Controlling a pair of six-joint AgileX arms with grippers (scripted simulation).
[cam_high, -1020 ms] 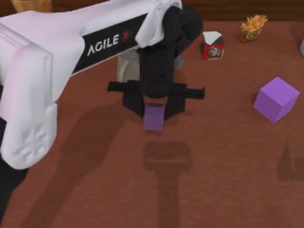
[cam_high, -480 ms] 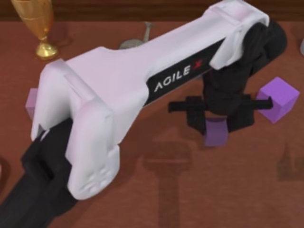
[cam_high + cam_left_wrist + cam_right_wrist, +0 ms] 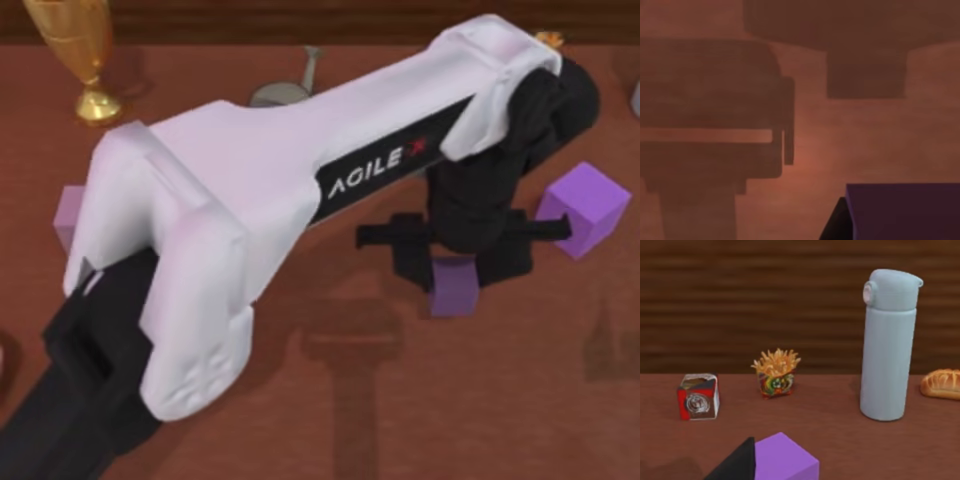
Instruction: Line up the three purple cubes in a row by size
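Note:
My left gripper (image 3: 455, 278) is shut on the small dark violet cube (image 3: 455, 290) and holds it above the table, just left of the large bright purple cube (image 3: 583, 208). In the left wrist view the violet cube (image 3: 905, 212) fills the lower corner with one black finger (image 3: 837, 225) against its side. The pale lilac cube (image 3: 68, 215) peeks out at the far left, mostly hidden by my left arm. My right arm is outside the top view. Its wrist view looks over the large cube (image 3: 786, 460), with a black gripper part against that cube's side.
A gold trophy (image 3: 75, 50) stands at the back left, a grey object (image 3: 290, 85) behind my arm. Along the back right are a red-white-black carton (image 3: 697, 396), a fries box (image 3: 776, 372), a tall pale bottle (image 3: 888, 345) and a bread loaf (image 3: 941, 384).
My left arm swung from the table's middle to the right with the violet cube, stopping beside the large cube. Over the last half second it hardly moved.

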